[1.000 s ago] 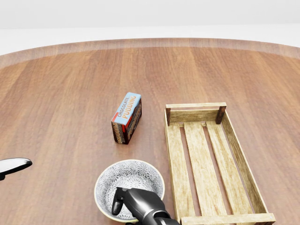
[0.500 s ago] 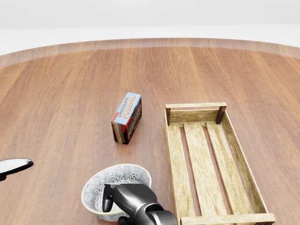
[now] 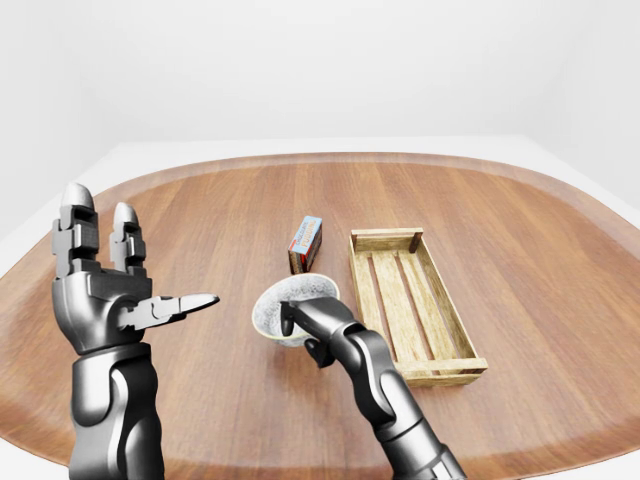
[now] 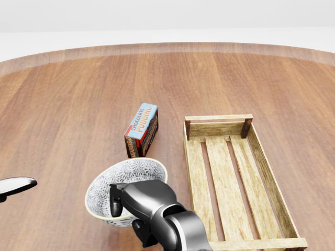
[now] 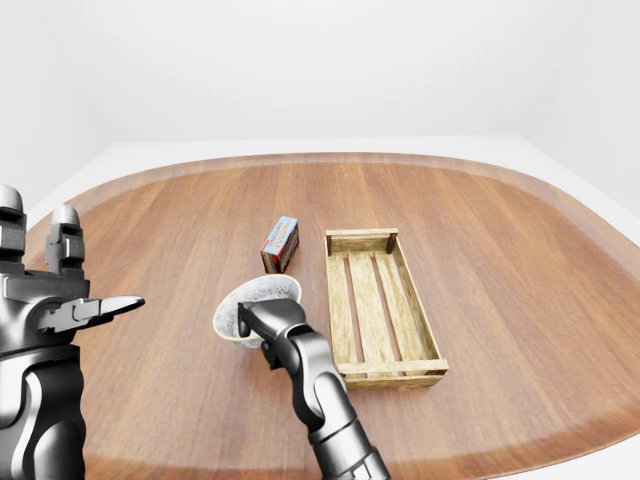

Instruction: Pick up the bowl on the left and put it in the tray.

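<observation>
- The robot's grey metal left hand [image 3: 103, 303] is raised at the left of the left-eye view. Its fingers stand straight up and its thumb juts to the right, spread wide with nothing in it.
- The round brown wooden table [image 4: 63, 104] fills every view and bears all the things.
- The white ceramic bowl with a grey flower pattern and a cream rim [image 4: 133, 175] sits low in the head view. It is tilted so that its opening faces up and to the left. It is outside the tray, just left of the tray's lower end.
- The dark grey right hand [image 4: 140, 203] is clamped on the bowl's lower right rim, with one finger [image 4: 113, 206] hooked inside the bowl and the rest of the hand outside it.
- The blue-topped, brown-sided cardboard box marked "Chocolate Pudding" [image 4: 142, 130] lies just above the bowl, whose rim overlaps the box's lower corner in the head view.
- The long slatted tray of pale wood [image 4: 226, 183] lies right of the box and apart from it.
</observation>
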Robot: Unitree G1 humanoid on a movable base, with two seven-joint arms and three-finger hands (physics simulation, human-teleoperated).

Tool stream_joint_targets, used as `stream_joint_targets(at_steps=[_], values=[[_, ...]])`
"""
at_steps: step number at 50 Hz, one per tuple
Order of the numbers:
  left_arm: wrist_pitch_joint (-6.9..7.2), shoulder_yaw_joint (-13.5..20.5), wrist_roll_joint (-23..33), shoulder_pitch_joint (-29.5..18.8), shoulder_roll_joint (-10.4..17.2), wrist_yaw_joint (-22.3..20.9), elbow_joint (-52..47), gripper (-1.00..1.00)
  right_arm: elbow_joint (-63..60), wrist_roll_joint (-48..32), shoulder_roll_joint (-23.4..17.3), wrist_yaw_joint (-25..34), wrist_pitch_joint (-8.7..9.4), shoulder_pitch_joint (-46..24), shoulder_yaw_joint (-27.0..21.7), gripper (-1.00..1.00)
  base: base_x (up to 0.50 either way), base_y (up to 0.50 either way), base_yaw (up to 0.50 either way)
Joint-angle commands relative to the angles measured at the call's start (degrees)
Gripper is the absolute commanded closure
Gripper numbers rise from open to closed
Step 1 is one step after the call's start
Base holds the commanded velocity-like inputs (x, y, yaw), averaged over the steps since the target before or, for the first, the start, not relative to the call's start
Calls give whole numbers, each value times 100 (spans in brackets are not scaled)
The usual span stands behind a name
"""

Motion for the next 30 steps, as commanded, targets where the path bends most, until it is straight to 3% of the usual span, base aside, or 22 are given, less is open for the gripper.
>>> stream_joint_targets(at_steps=[1, 30], values=[[0, 5, -8, 7, -3, 5, -33, -100, -1113, -558, -103, 732, 0, -130, -288, 100, 0, 0, 0], [0, -61, 68, 39, -49, -24, -50, -100, -2949, -439, -1006, 832, 0, -149, -1663, 100, 0, 0, 0]])
